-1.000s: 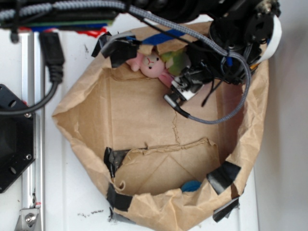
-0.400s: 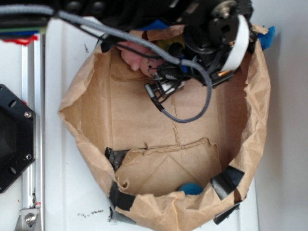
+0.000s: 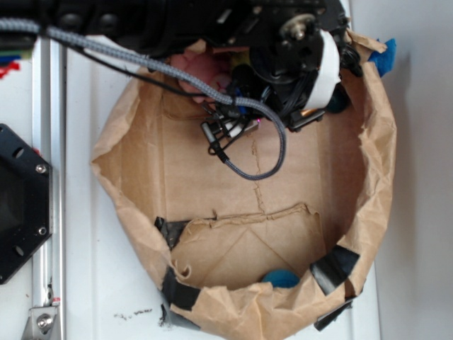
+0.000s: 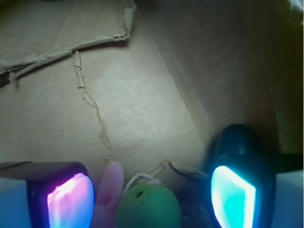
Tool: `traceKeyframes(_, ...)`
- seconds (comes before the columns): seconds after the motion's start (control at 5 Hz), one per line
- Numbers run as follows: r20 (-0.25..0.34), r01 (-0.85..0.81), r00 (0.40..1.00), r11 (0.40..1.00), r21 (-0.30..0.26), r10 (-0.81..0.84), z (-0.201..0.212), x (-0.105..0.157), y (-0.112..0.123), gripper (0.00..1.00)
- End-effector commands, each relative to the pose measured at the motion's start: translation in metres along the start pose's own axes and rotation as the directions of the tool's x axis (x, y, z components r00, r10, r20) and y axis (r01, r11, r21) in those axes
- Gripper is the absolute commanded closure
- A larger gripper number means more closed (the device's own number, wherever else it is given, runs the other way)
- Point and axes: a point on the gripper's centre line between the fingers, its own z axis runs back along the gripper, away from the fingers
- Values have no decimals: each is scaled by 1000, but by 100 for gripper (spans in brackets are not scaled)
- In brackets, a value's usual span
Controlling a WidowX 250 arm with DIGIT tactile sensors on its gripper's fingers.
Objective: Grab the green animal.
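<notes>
In the wrist view, a glowing pink pad is seen at the left, then a pink bunny ear, then the green animal, then a glowing blue pad at the right. The gripper is held wide open, and nothing is held in it yet. The green animal is found between the two pads, low in the view, at the back edge of the paper bag floor. Its round green head is shown facing up. It is judged to be soft, light and squashy, so it can be squeezed without harm. It is best taken by the round head, since the head sits in the middle of the gap. The pink bunny is touching it on the left, so care is needed or both may be pinched. A dark teal object is seen just beside the right pad. In the outside view, the toys are mostly hidden by the arm. The bag's back wall is close behind, but plenty of bare floor is left toward the front edge.
</notes>
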Motion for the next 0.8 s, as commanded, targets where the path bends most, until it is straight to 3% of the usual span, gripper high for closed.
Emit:
traceKeyframes(0.0, -10, 11, 1000, 994, 108, -10, 25, 2, -8, 0)
traceKeyframes(0.6, -148, -34, 988, 991, 127, 52, 5, -21, 1, 0)
